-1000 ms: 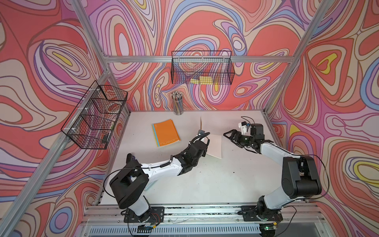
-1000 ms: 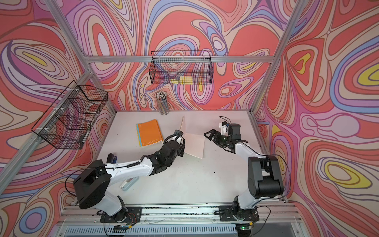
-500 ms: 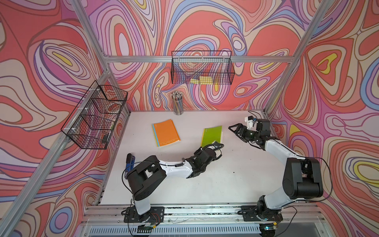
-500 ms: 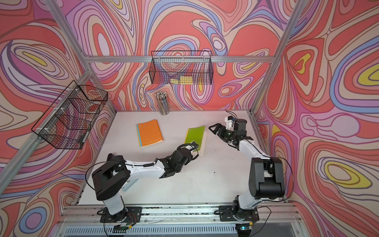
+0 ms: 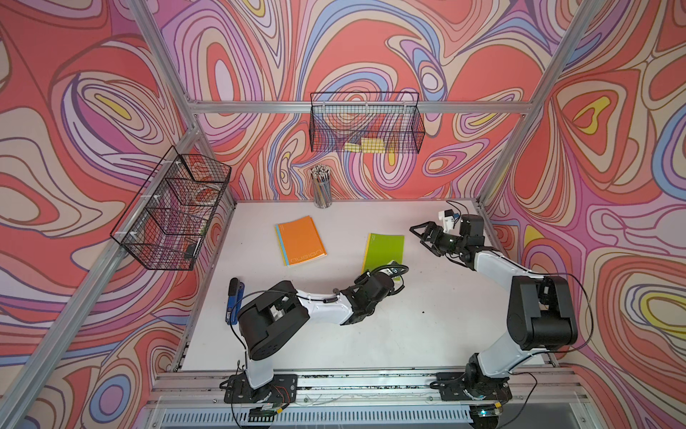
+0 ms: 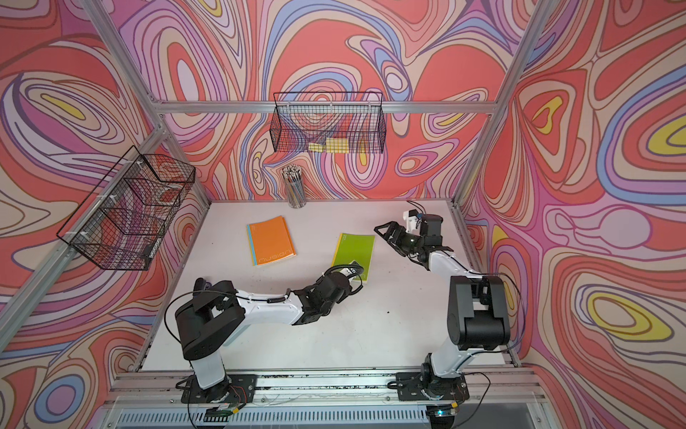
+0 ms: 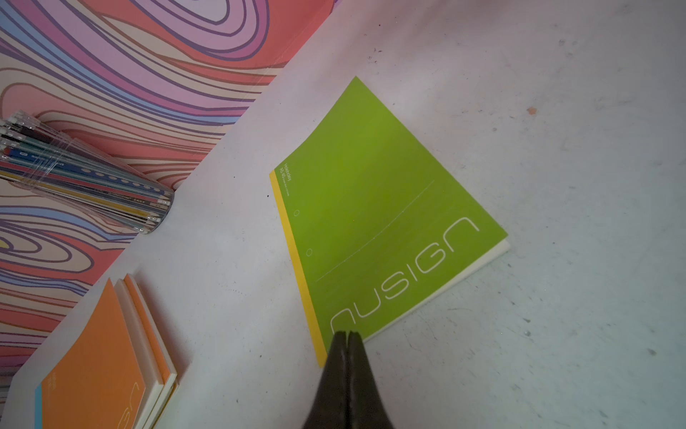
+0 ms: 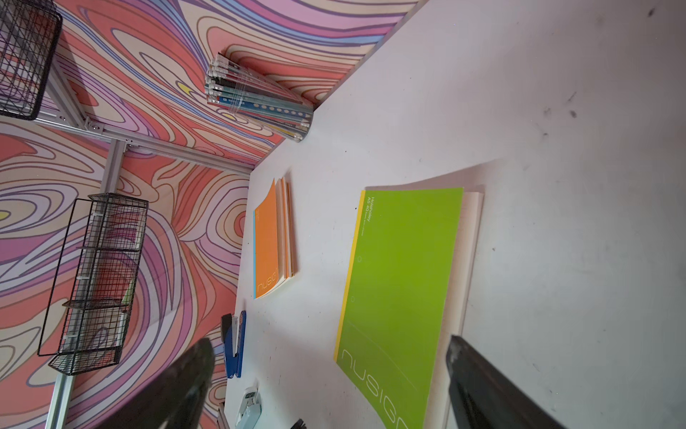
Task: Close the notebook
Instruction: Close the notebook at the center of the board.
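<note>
White table [image 5: 427, 334] bears green notebook [image 5: 384, 252], closed, flat.

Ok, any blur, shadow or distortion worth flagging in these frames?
Both top views: sharp, evenly lit, green notebook casts little shadow. Left wrist view: shut left claw dark and out of focus, notebook lettering crisp. Right wrist view: open right claw blurred and dark, notebook sharp, strongly foreshortened.

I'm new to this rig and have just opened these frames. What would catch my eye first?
The swirling red and purple walls dominate. On the white table a green notebook lies closed near the middle, with the shut left gripper at its near edge and the open right gripper off to its right. An orange notebook stack lies to its left.
</note>
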### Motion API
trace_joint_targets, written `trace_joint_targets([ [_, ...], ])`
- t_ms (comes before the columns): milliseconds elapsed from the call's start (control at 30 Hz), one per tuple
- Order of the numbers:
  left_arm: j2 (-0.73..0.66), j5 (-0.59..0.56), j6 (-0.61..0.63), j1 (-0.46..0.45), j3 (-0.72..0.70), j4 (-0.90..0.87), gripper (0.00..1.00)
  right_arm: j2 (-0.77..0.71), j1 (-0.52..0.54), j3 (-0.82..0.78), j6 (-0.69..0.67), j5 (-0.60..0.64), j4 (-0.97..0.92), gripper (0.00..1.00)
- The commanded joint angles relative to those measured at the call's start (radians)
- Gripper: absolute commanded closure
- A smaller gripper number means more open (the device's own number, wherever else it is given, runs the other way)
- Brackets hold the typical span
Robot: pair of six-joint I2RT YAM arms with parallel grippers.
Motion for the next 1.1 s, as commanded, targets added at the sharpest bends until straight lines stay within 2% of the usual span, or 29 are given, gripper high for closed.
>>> trace_joint_targets([
  [0,0.019,0.051,-0.094,0.020,0.015,0.021,1.00,0.043,0.064,0.058,0.021,0.003,0.028,0.02],
  [167,-0.028,0.184,-0.230,0.108,0.001,0.010,1.00,0.097,0.129,0.094,0.054,0.024,0.061,0.02],
  [267,-0.057,0.316,-0.297,0.181,0.012,-0.032,1.00,0.153,0.144,0.092,0.078,0.026,0.090,0.02],
  [500,-0.062,0.579,-0.439,0.325,0.072,-0.126,0.84,0.203,0.175,0.089,0.059,0.064,0.063,0.02],
  [833,0.099,0.984,-0.660,0.474,0.223,-0.156,0.69,0.195,0.177,0.038,-0.002,0.109,0.004,0.02],
  [1067,0.221,1.061,-0.683,0.501,0.389,-0.319,0.67,0.188,0.178,-0.008,-0.011,0.128,0.005,0.02],
])
